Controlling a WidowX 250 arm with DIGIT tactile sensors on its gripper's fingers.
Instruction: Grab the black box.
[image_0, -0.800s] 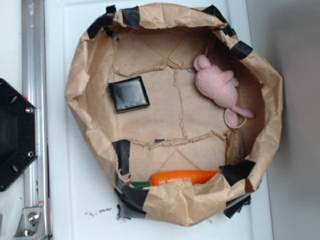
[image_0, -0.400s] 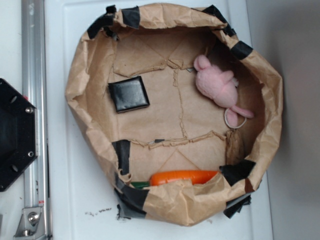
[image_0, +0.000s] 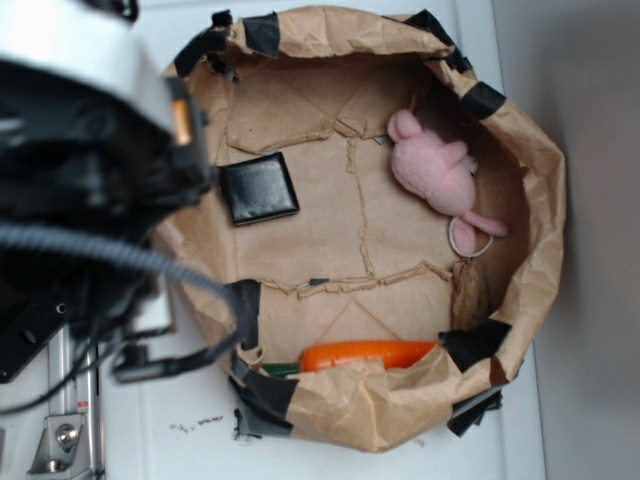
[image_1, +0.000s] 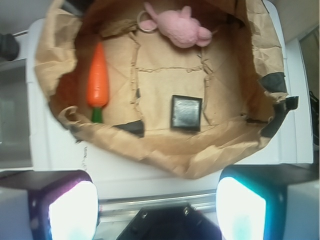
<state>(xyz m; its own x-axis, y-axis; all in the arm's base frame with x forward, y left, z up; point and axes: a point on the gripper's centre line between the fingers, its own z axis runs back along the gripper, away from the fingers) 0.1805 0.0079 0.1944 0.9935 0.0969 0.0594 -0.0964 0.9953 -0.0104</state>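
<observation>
The black box (image_0: 259, 188) lies flat on the floor of the brown paper nest (image_0: 545, 210), at its left side. From the wrist view the black box (image_1: 186, 113) sits beyond the paper rim (image_1: 200, 155), ahead and a little right of centre. My gripper (image_1: 157, 212) is open; its two pads (image_1: 72, 210) stand wide apart with nothing between them, hovering outside the nest over the rail and plate. In the exterior view my arm (image_0: 90, 150) is a blurred dark and white mass left of the nest, and it hides the fingers.
A pink plush (image_0: 435, 165) lies at the nest's right side, and an orange carrot (image_0: 365, 354) lies along its front wall. Black tape strips patch the rim. A metal rail (image_1: 160, 202) and a black octagonal plate (image_1: 170, 225) lie under the gripper.
My arm has swung into the exterior view from the left, covering the rail, the plate and the nest's left rim. The box, plush and carrot have not moved.
</observation>
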